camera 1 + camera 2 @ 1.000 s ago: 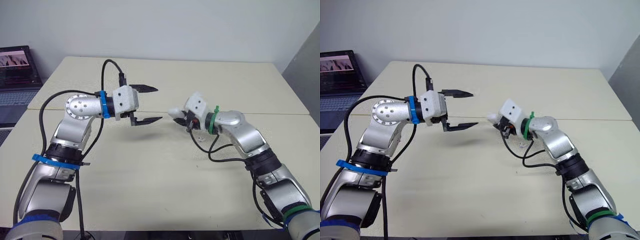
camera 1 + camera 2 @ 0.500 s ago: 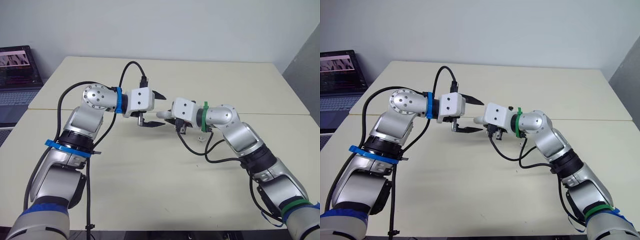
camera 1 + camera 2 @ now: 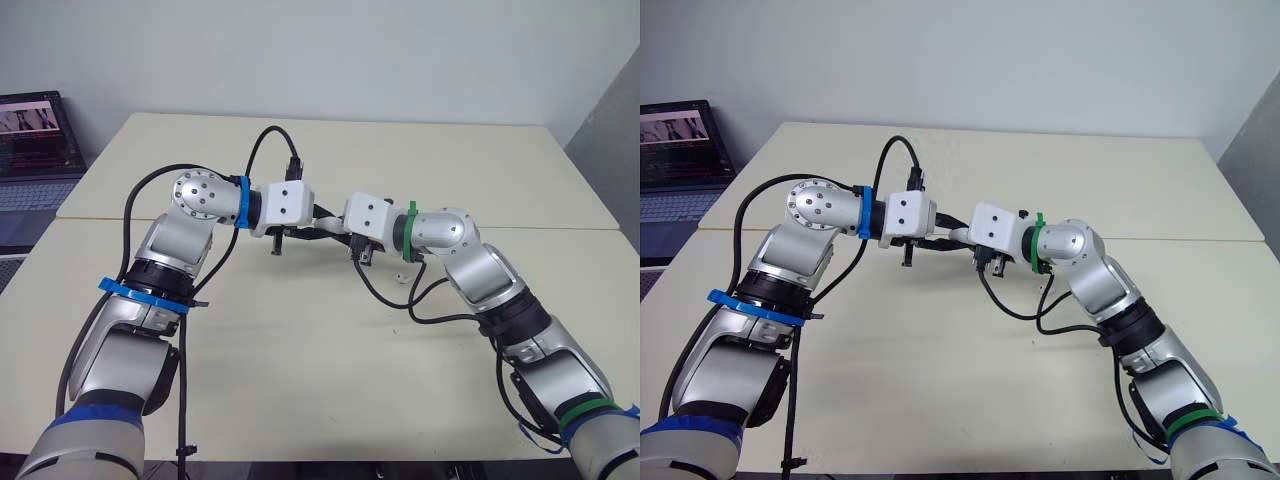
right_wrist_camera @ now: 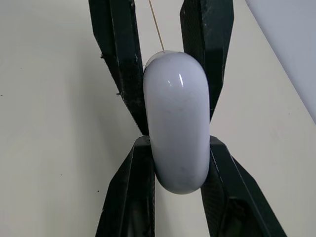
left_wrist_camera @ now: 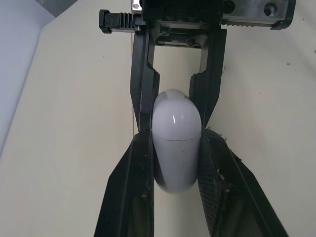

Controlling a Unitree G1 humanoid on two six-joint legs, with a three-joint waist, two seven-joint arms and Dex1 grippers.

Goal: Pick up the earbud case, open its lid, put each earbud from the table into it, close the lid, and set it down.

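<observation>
Close by, the pale table (image 3: 300, 380) is bare at the front. Above its middle, the two arms reach in and meet. The left gripper (image 5: 177, 144) is squeezed onto one end of the white earbud case (image 3: 327, 228), with a black finger (image 5: 136, 187) pressed on each side. The right gripper (image 4: 178, 148) is squeezed onto the other end in the same way, its fingers (image 4: 133, 187) tight against the case. So the case hangs in the air between both pincers, off the table, and its lid looks shut. A small white thing (image 3: 400, 277) lies on the table under the right arm. Far back on the left sits an open laptop (image 3: 38, 135).
</observation>
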